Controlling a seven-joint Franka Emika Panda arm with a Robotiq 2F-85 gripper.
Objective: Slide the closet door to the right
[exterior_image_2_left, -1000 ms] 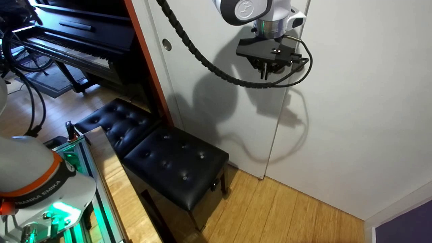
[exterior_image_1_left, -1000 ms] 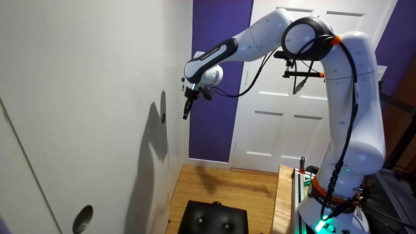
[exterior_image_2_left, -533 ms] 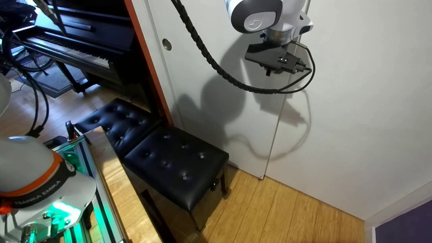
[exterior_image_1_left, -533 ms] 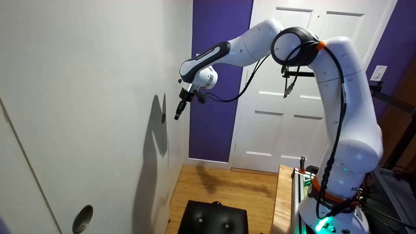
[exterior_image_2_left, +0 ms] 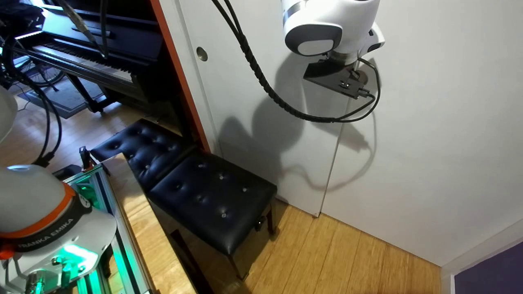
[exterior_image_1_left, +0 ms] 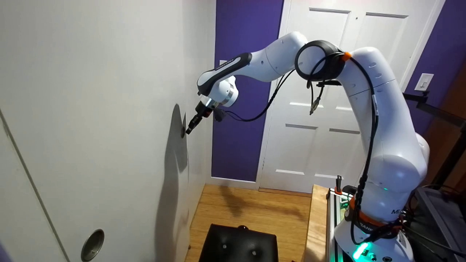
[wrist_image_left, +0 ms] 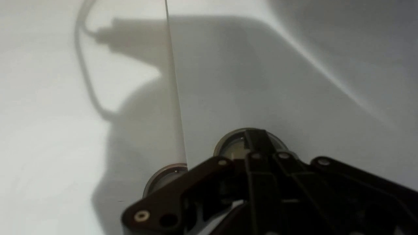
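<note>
The closet door [exterior_image_1_left: 109, 120] is a flat white panel, also seen in an exterior view [exterior_image_2_left: 253, 69] left of a vertical seam. One round recessed pull [exterior_image_1_left: 93, 245] sits near its far-from-gripper edge; another pull [exterior_image_1_left: 183, 132] sits by the gripper. In the wrist view, this pull [wrist_image_left: 231, 149] lies beside the seam, partly covered by my fingers. My gripper [exterior_image_1_left: 188, 131] is shut, fingers together, tilted toward the door. Its tip [wrist_image_left: 259, 140] overlaps the pull in the wrist view. I cannot tell whether it is inside the recess or touching. In an exterior view the fingertips are hidden behind the wrist.
A neighbouring white panel [exterior_image_2_left: 429, 130] lies across the seam, with its own pull [wrist_image_left: 166, 178]. Black padded benches [exterior_image_2_left: 212, 200] stand against the door's base. A wooden table edge [exterior_image_2_left: 147, 228] is beside the robot base. A purple wall [exterior_image_1_left: 240, 138] and panelled door [exterior_image_1_left: 313, 145] stand beyond.
The arm has reached forward, bringing the gripper closer to the door and tilting it toward the pull. The gripper has closed. The door has not visibly moved.
</note>
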